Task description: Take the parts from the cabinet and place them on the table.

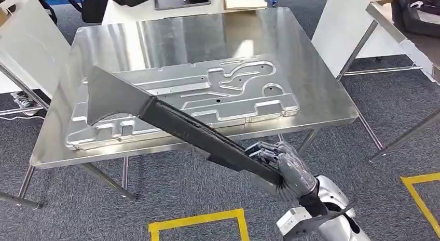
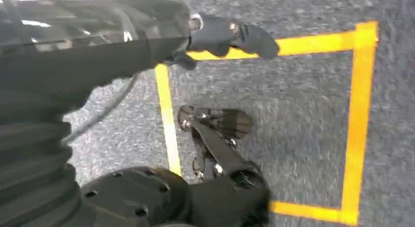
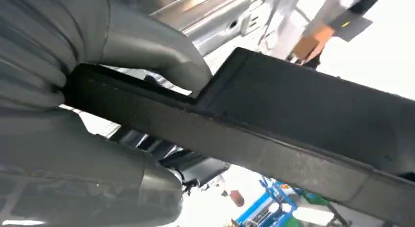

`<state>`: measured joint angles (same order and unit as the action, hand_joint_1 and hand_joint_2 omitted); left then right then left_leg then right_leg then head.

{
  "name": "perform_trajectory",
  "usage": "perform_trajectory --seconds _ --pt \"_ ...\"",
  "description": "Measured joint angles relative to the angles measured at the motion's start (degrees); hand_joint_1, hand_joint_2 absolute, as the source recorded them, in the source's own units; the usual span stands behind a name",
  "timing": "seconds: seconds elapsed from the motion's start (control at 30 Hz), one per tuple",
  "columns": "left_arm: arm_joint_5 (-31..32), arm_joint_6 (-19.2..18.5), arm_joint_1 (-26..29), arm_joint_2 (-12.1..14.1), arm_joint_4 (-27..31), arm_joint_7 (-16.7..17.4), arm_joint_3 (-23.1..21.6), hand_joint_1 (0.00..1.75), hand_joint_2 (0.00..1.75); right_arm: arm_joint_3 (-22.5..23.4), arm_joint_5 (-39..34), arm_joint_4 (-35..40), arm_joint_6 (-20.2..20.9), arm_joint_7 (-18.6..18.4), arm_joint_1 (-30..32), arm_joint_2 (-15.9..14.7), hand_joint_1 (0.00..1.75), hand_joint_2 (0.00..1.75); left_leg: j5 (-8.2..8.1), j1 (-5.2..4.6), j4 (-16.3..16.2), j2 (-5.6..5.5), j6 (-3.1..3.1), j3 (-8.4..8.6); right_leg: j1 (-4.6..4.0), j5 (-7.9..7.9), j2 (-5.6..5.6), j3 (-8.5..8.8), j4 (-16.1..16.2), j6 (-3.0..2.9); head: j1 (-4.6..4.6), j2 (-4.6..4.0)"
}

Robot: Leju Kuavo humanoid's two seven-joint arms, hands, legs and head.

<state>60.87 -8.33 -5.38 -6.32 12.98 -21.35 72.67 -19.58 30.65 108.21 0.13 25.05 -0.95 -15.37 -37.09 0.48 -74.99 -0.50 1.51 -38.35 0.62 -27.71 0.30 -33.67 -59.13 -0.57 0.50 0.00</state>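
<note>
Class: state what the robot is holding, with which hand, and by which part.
The right hand grips the long dark part at its narrow near end; its wide end is over the table.

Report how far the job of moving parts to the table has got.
Done: one large silver stamped metal panel already lies flat on the shiny steel table. In hand: the right robot hand grips one end of a long dark grey bar with a flared end, held over the panel. Left: setting the bar down and releasing it. The left robot hand hangs over the carpet.
</note>
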Motion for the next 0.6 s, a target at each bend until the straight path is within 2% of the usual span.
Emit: perform_trajectory --seconds 0.03,0.07,0.1,0.17,0.2,0.23,0.33,0.4,0.43,0.5,0.53,0.57,0.6 --pt "0.1 0.0 0.1 0.0 0.0 0.1 0.0 0.0 1.75 0.5 0.4 0.0 -0.4 -0.7 -0.3 -0.2 1.75 1.75 -0.18 0.0 -2.9 0.0 -0.01 -2.03 -0.01 -0.28 0.04 0.34 0.0 -0.03 0.0 0.0" --pt "0.2 0.0 0.1 0.0 0.0 0.3 0.0 0.0 1.75 1.3 0.7 0.0 -0.4 -1.8 -0.8 -0.6 1.75 1.75 1.17 0.02 -2.8 0.0 0.0 -2.64 0.01 -0.61 0.14 0.83 0.0 0.08 0.0 0.0" --pt "0.3 0.0 0.1 0.0 0.0 0.5 0.0 0.0 1.75 2.1 0.7 0.0 -0.2 -2.8 -1.3 -1.3 1.75 1.75 3.67 0.05 -0.1 0.0 0.0 -1.99 0.06 -1.0 0.2 1.37 0.0 0.25 0.0 0.0" --pt "0.3 0.0 0.1 0.0 0.0 0.7 0.0 0.0 1.75 4.0 0.7 0.0 0.7 -4.7 -2.5 -3.0 1.75 1.75 10.14 0.21 10.0 0.06 -0.06 1.57 0.19 -1.95 0.23 2.75 -0.2 0.81 0.0 0.0" --pt "0.3 0.0 0.2 0.0 0.0 0.7 0.0 0.0 1.75 5.1 0.9 0.0 1.1 -5.4 -3.2 -4.1 1.75 1.75 10.09 0.25 12.1 0.0 -0.07 2.72 0.11 -2.43 0.21 2.76 -0.2 1.23 0.0 0.0" --pt "0.3 0.0 0.2 0.0 0.0 0.6 0.0 0.0 1.75 5.9 1.0 0.0 1.3 -5.8 -3.9 -4.9 1.75 1.75 9.62 0.12 13.7 -0.1 -0.28 3.06 -0.28 -2.74 0.23 2.71 -0.6 1.56 0.0 0.0" --pt "0.3 0.0 0.4 -0.1 0.0 0.7 0.0 0.0 1.75 8.4 1.4 0.2 1.7 -6.4 -4.9 -6.8 1.75 1.75 9.31 -0.1 13.3 -0.19 -1.31 2.71 -0.15 -2.65 0.2 2.86 0.2 1.87 -0.02 0.0" --pt "0.3 0.0 0.3 -0.1 0.0 0.6 0.0 0.0 1.75 9.2 2.4 0.4 1.7 -6.9 -5.2 -7.5 1.75 1.75 9.15 0.36 13.8 -0.1 -2.02 3.34 -0.01 -3.57 0.14 2.64 -0.9 2.34 0.0 0.0" --pt "0.3 0.0 0.2 -0.1 0.0 0.5 0.0 0.0 1.75 9.6 3.7 0.5 1.2 -7.4 -5.5 -7.9 1.75 1.75 8.97 0.41 13.8 -0.05 -2.31 3.53 -0.02 -5.03 0.14 0.97 -4.1 2.44 0.0 0.0" --pt "0.5 0.0 0.1 -0.2 0.0 0.4 -0.1 0.0 1.75 10.0 8.1 0.5 -0.4 -9.0 -6.0 -8.0 1.75 1.75 8.6 0.4 13.8 0.05 -2.67 3.73 0.03 -8.57 0.14 -4.89 -13.9 2.51 0.0 0.0" --pt "0.6 0.0 0.2 -0.2 0.0 0.3 -0.1 0.0 1.75 10.1 10.1 0.5 -1.1 -9.8 -6.1 -8.0 1.75 1.75 8.41 0.4 13.8 0.05 -2.7 3.88 0.03 -9.1 0.14 -7.39 -17.5 2.52 0.0 0.0" --pt "0.7 0.0 0.2 -0.2 0.0 0.3 -0.1 0.0 1.75 10.3 11.1 0.4 -1.4 -10.2 -6.2 -8.0 1.75 1.75 8.15 0.4 13.8 0.0 -2.69 4.16 0.04 -8.25 0.14 -8.75 -18.5 2.52 0.0 -0.02" --pt "0.7 -0.1 0.2 -0.4 0.0 0.3 -0.1 0.0 1.75 10.4 12.0 0.4 -1.5 -10.5 -6.5 -8.0 1.75 1.75 7.87 0.41 13.8 -0.08 -2.65 4.56 0.04 -6.05 0.14 -8.55 -16.7 2.5 0.0 0.0"
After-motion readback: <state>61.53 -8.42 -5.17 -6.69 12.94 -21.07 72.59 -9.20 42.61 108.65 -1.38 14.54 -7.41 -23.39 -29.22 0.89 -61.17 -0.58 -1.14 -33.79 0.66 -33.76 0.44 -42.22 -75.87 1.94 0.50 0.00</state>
